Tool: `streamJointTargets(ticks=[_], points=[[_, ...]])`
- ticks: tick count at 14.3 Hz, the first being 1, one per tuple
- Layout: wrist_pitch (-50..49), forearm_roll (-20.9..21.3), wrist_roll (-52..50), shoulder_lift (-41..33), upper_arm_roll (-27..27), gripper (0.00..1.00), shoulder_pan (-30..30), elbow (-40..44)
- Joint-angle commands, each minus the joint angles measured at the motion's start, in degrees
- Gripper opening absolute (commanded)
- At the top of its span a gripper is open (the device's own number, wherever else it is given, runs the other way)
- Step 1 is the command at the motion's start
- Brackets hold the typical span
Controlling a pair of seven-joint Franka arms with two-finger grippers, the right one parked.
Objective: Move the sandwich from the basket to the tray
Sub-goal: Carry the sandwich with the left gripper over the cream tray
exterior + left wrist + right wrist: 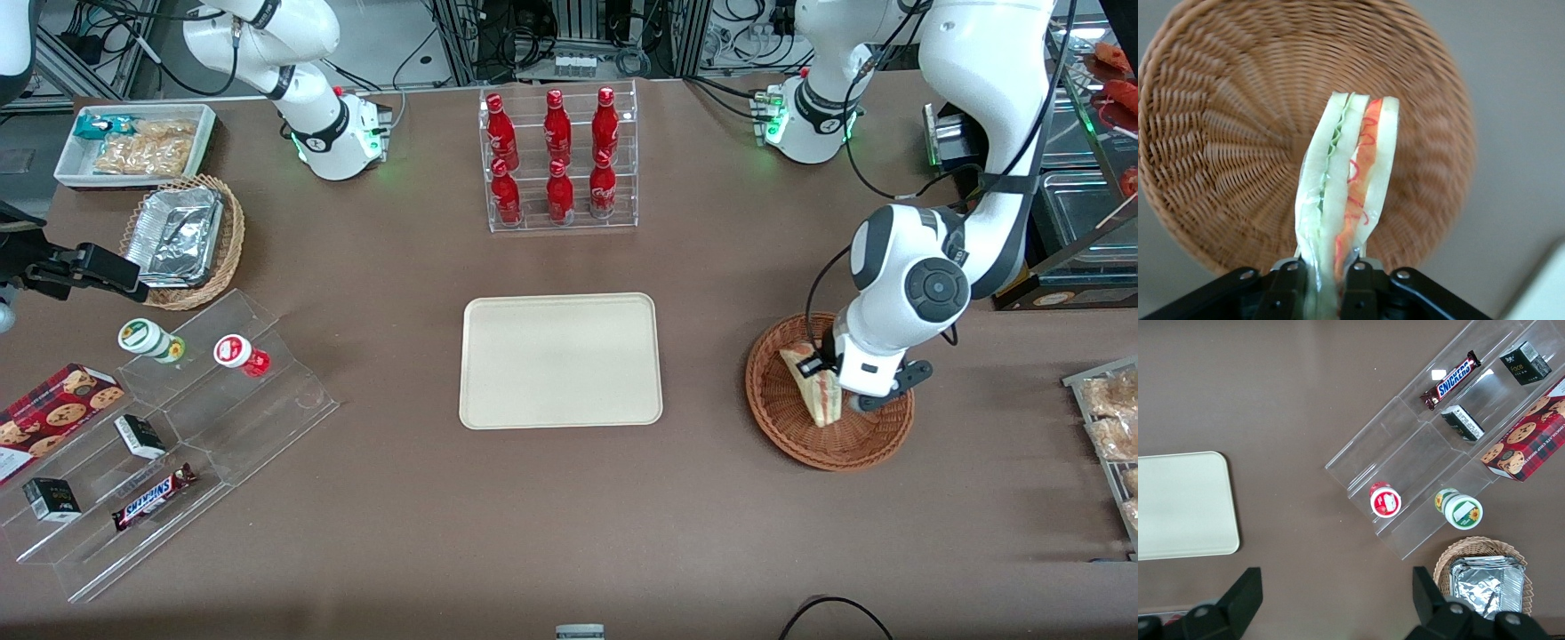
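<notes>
On the brown bench [373, 498], the flat cream rectangular tray [560, 360] waits bare, well apart from the round reddish-brown wicker basket [782, 418]. My gripper [1328, 283] hangs over that basket, clamped on the clear-wrapped triangular white-bread sandwich [1348, 200] across its bread faces. I judge it light, soft, easily crushed, its wrap slippery; a gentle pinch near the thick end suits.

I note rough woven wicker basket [1218, 133], glossy clear-wrapped sandwich [1345, 193] in gripper [1328, 283] jaws, matt smooth tray [560, 360], matt desk [569, 516].
</notes>
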Motion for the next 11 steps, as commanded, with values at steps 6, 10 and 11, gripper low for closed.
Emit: streamJointTargets(ticks=[6, 10, 11], points=[[-11.52, 2.57, -1.25, 12.30, -2.16, 0.10, -13.78, 21.87], [-11.52, 2.57, -8.98, 20.12, -2.16, 0.10, -21.35, 31.01], [-11.43, 2.39, -10.91, 21.97, -2.24, 0.10, -22.84, 33.03]])
